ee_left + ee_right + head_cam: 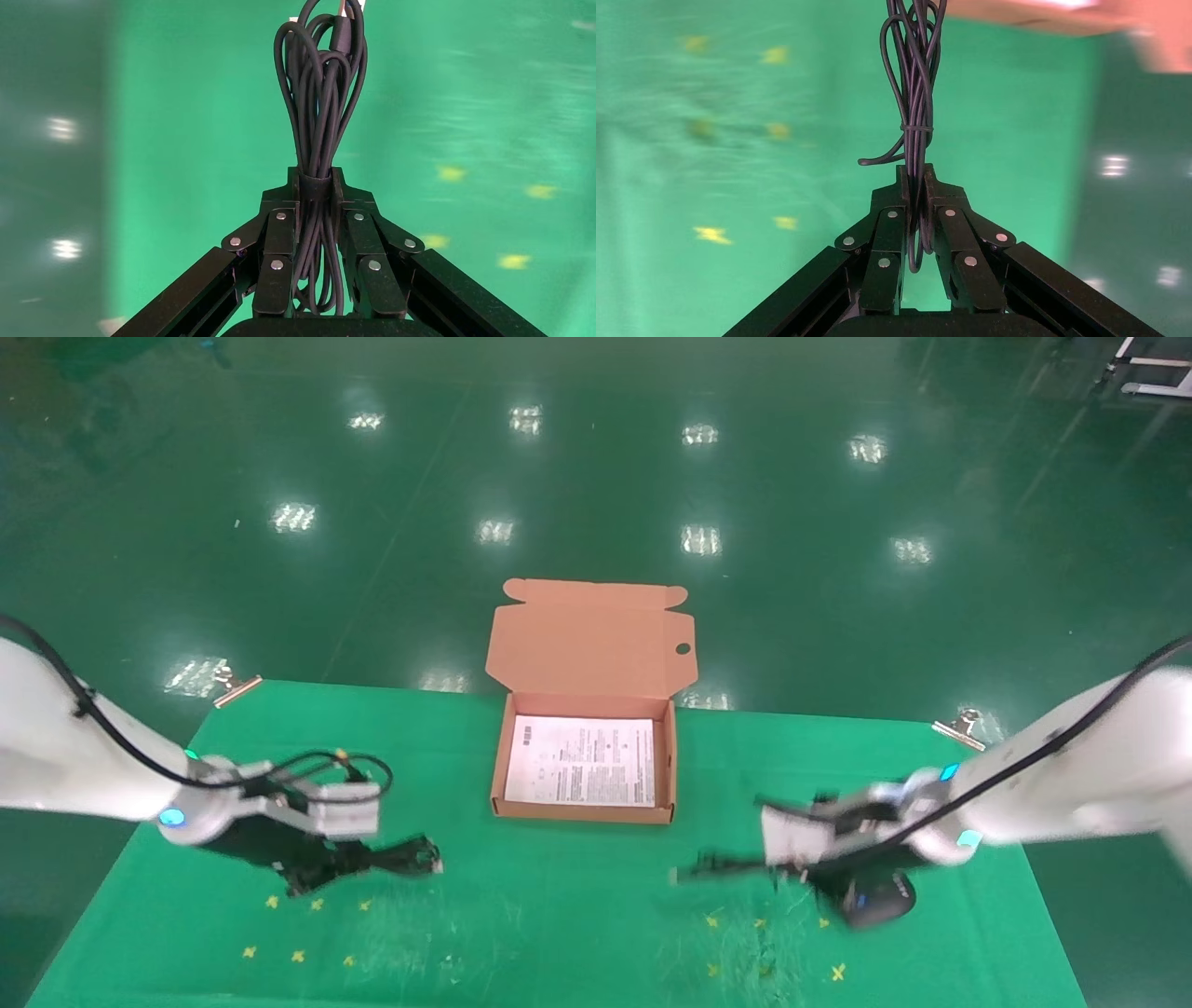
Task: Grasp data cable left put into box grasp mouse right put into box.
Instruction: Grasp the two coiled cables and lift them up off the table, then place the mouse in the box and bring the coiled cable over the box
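Nearest, on the scuffed green cloth table [559, 933], the left gripper [316, 184] is clamping the thin black rubbery data cable [320, 105], a long bundle of loops, at its banded middle, left of the box. On the right, the right gripper [916, 184] is pinching the tied cord bundle [916, 84] of the small glossy black oval mouse [880, 896], which is hanging or dragging beneath. Farther, centrally, the shallow orange-brown cardboard box [585, 812] is lying open and holding only its white sheet. Lifting each load clear of the near wall before lowering seems wise.

A green-covered table [559, 915] (yellow crosses marked) carries the open box [585, 812].
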